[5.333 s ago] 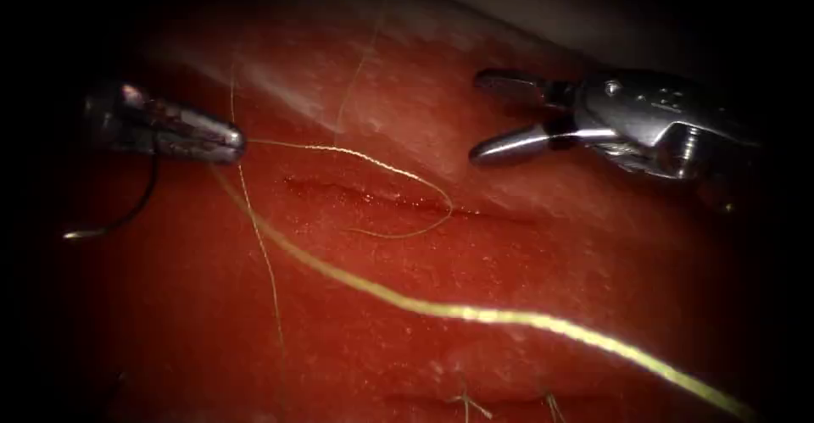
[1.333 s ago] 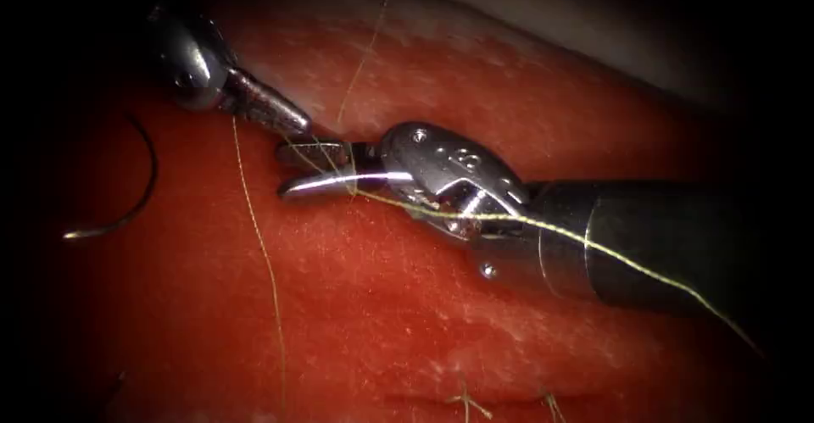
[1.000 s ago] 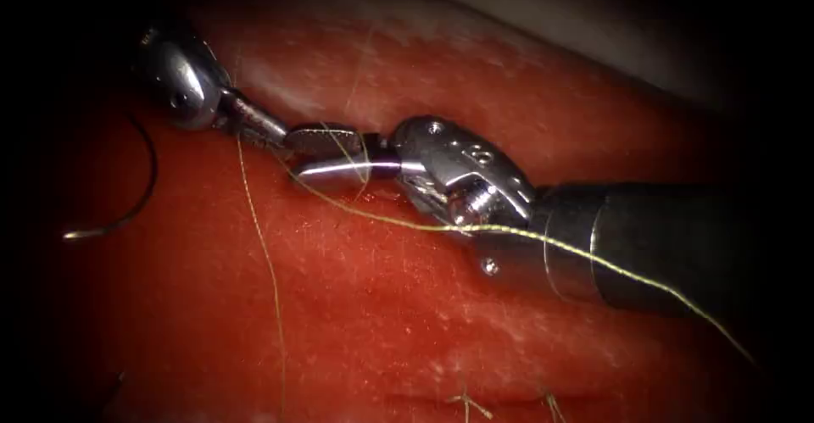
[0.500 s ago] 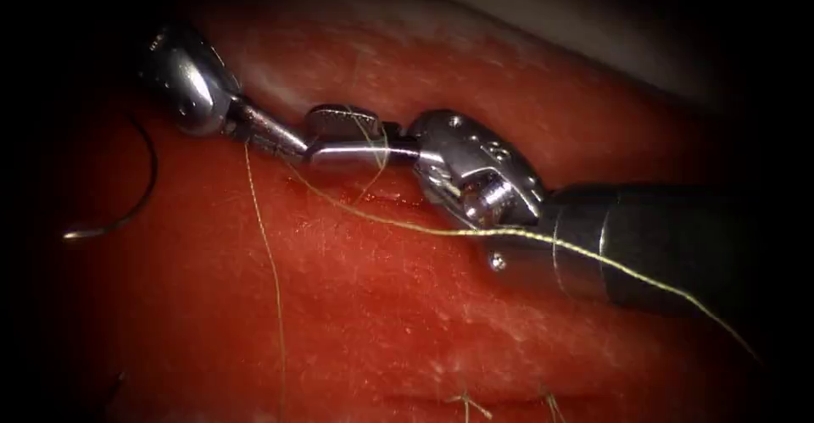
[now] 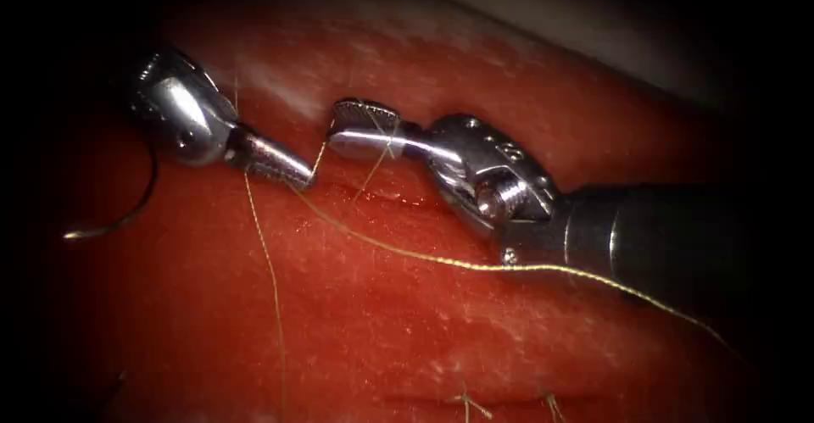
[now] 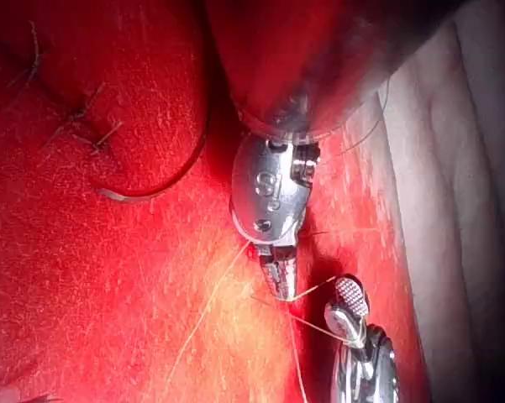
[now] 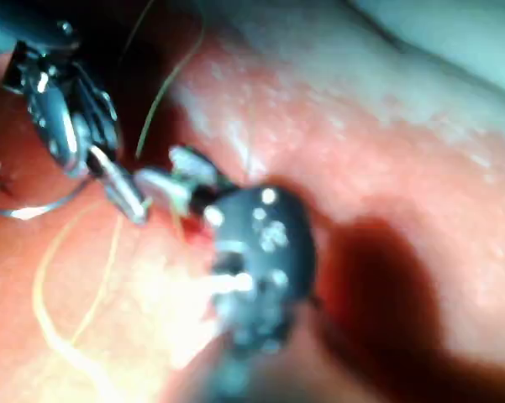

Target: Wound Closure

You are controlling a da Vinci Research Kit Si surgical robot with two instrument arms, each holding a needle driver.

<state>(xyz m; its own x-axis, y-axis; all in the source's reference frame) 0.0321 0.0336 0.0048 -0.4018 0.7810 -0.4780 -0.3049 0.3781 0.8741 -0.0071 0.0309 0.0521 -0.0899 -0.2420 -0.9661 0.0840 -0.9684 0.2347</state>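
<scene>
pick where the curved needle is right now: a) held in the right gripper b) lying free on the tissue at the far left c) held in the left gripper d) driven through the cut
b: the dark curved needle lies free on the red pork-belly tissue at the far left, beyond the left gripper, which is shut on the thin yellow thread; the right gripper holds no needle either.

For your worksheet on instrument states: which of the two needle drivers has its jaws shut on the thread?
The left arm's tool, left of the cut: its tapered jaws are shut on the thread. The right arm's tool has parted jaws with thread draped across.
</scene>
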